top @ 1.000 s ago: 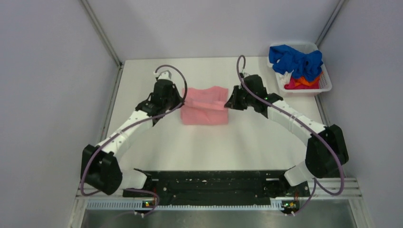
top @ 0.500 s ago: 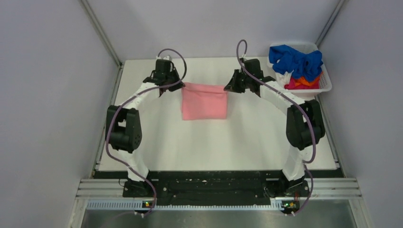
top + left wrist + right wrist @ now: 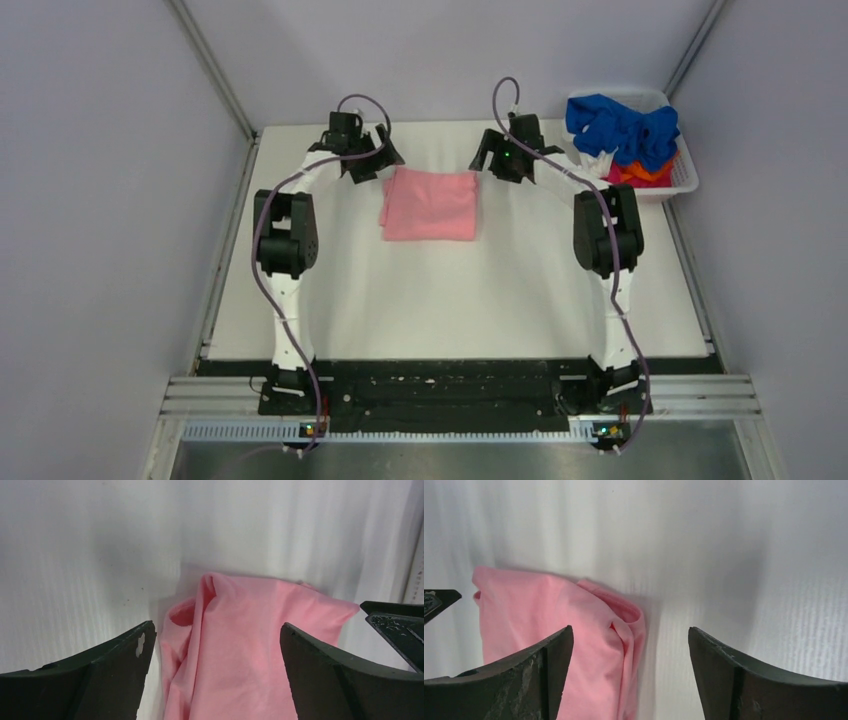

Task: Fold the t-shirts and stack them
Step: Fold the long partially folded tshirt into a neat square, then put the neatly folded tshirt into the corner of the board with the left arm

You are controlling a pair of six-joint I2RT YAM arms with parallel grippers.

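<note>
A salmon-pink t-shirt lies folded in a rough rectangle on the white table, toward the back. My left gripper hovers open just above its far left corner, and my right gripper hovers open at its far right corner. In the left wrist view the pink cloth lies loose below the wide jaws of the left gripper. In the right wrist view the shirt's folded edge lies under the right gripper, touched by neither finger. Blue, orange and red t-shirts sit heaped in the basket.
A white plastic basket stands at the back right corner, close to the right arm. Grey walls close in the table on the left, the back and the right. Both arms stretch far toward the back wall.
Both grippers, shut on the pink shirt's edge, carried it toward the back of the table, then opened and let go. The shirt now lies flat.
</note>
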